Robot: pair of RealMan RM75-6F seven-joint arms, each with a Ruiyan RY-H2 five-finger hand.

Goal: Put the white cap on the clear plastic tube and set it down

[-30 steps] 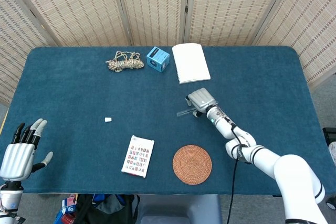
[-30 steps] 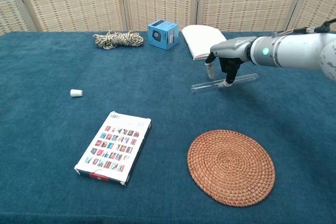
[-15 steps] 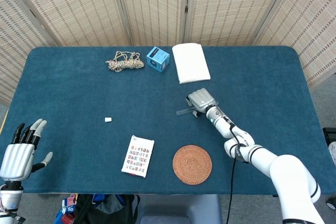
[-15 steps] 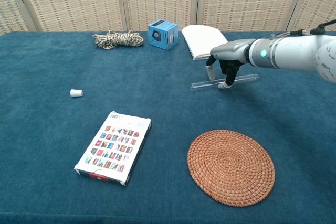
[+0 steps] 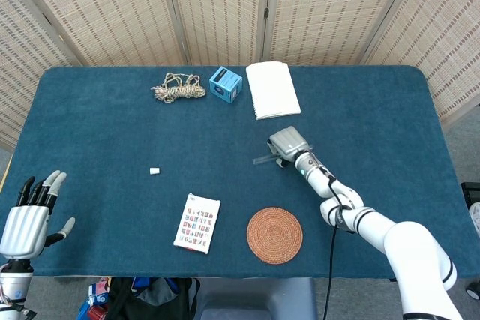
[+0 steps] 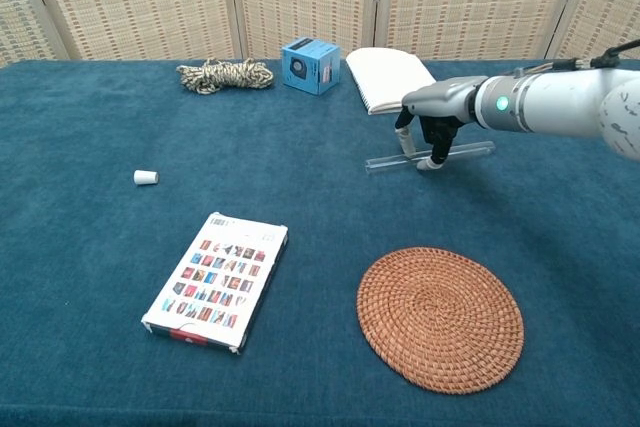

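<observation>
The clear plastic tube [image 6: 470,151] lies on the blue table right of centre; its left end [image 5: 260,160] shows in the head view. My right hand [image 6: 432,117] is bent down over the tube's middle, pinching it between the thumb in front and a finger behind. The tube still rests on the cloth. The small white cap [image 6: 146,177] lies by itself far to the left [image 5: 154,171]. My left hand [image 5: 26,219] hovers at the table's front left corner, fingers spread, holding nothing; the chest view does not show it.
A round woven coaster [image 6: 441,317] lies in front of the right hand. A card pack [image 6: 217,280] sits front centre. A rope coil [image 6: 225,74], a blue box [image 6: 309,65] and a white notebook [image 6: 385,76] line the far side.
The right hand's thumb and finger have drawn in on the tube, and the tube has shifted slightly right. The left hand has stayed in place.
</observation>
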